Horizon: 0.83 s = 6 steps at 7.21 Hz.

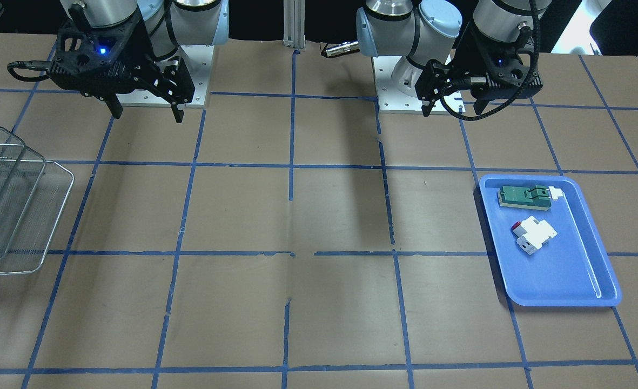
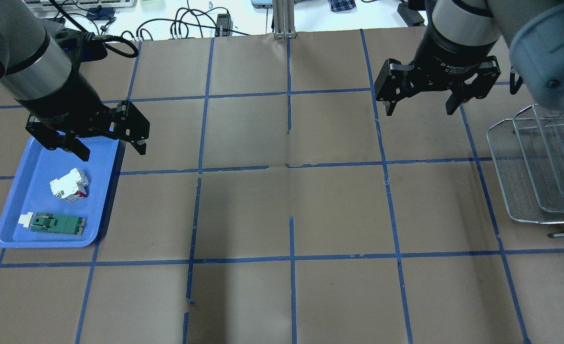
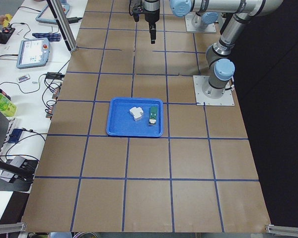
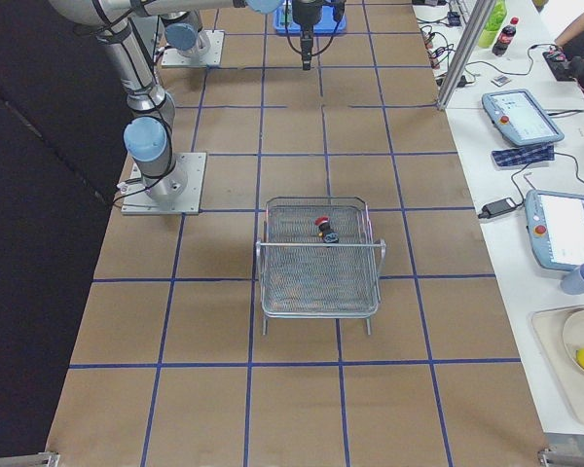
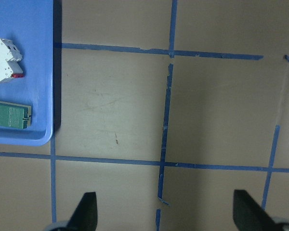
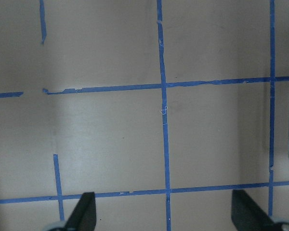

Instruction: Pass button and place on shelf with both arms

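Shelf (image 4: pixel 311 288) holds button (image 4: pixel 326 231) askew, red cap at far-left end, body nearer.

Table (image 2: pixel 286 215) middle: bare, passable.
Left end: blue tray (image 2: pixel 38 191), low obstacle.
Right end: wire-mesh shelf (image 2: pixel 511 181), tall obstacle.
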Tool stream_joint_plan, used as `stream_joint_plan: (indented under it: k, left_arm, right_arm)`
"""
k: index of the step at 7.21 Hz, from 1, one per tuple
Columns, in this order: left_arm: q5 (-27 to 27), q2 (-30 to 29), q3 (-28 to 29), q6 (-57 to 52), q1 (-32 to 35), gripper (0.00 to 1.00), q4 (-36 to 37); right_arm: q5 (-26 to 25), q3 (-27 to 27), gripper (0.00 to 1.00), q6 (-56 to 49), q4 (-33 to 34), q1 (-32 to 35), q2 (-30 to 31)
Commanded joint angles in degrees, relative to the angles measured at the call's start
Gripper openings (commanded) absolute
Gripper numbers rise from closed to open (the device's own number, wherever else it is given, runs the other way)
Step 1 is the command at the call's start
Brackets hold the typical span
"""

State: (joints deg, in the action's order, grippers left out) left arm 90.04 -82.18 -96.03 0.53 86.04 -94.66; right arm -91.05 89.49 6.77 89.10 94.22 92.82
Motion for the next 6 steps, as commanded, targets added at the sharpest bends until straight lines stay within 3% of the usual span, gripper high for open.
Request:
stream_joint_plan:
  k: [1,6]
  left_arm:
    - [0.1,0.0,0.0,0.0,0.0,1.0,0.1]
    - [0.0,0.0,-0.1,0.0,0.0,1.0,0.1]
  right_arm:
    - [0.0,0.1,1.0,0.2,-0.1,0.0,0.2]
    - [0.1,-0.4,1.0,0.0,-0.1,0.0,0.3]
